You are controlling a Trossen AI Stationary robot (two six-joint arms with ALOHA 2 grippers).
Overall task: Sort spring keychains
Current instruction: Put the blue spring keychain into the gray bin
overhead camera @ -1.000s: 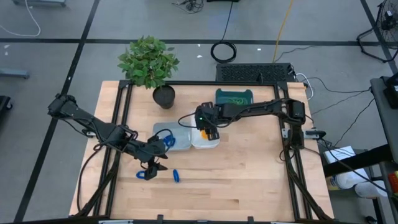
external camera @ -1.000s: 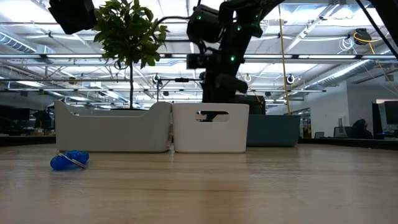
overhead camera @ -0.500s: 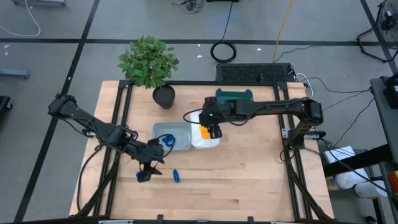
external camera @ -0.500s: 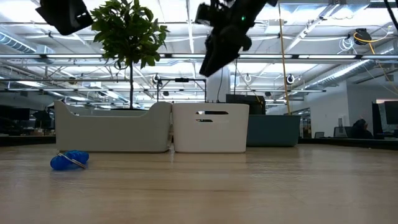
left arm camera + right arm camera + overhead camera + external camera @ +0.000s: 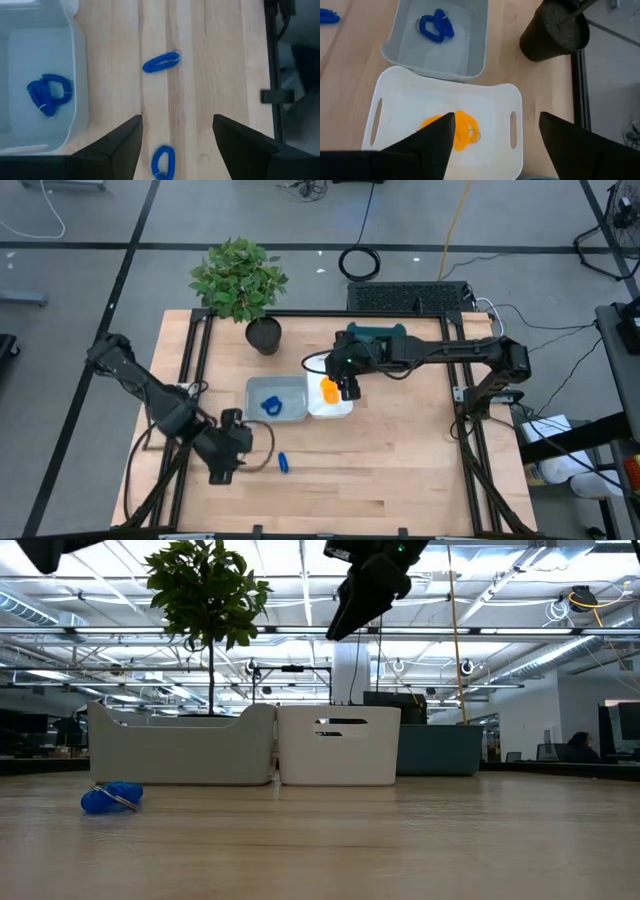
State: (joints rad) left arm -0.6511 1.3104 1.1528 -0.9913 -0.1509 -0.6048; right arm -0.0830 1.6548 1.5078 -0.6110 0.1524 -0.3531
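Two blue spring keychains lie on the bare wood, one [image 5: 161,62] ahead of my left gripper and one [image 5: 162,162] below it, between the open fingers and untouched. One of them shows on the table in the high view [image 5: 284,463] and one in the low view [image 5: 112,797]. My left gripper [image 5: 222,460] hovers near the table's front left. More blue keychains [image 5: 48,92] rest in the grey tray [image 5: 252,392]. Orange keychains [image 5: 455,131] lie in the white tray [image 5: 516,165]. My right gripper [image 5: 347,387] hangs open above that white tray [image 5: 338,746].
A green tray [image 5: 392,333] sits behind the white one, partly under the right arm. A potted plant [image 5: 240,280] stands at the far left of the table, its dark pot [image 5: 560,30] close to the grey tray. Bare wood stretches across the near half of the table.
My left gripper has drawn away from the grey tray toward the table's near left and now hovers over a loose blue keychain; a blue keychain lies in the grey tray. My right gripper has risen from the white tray, where the orange keychains stay.
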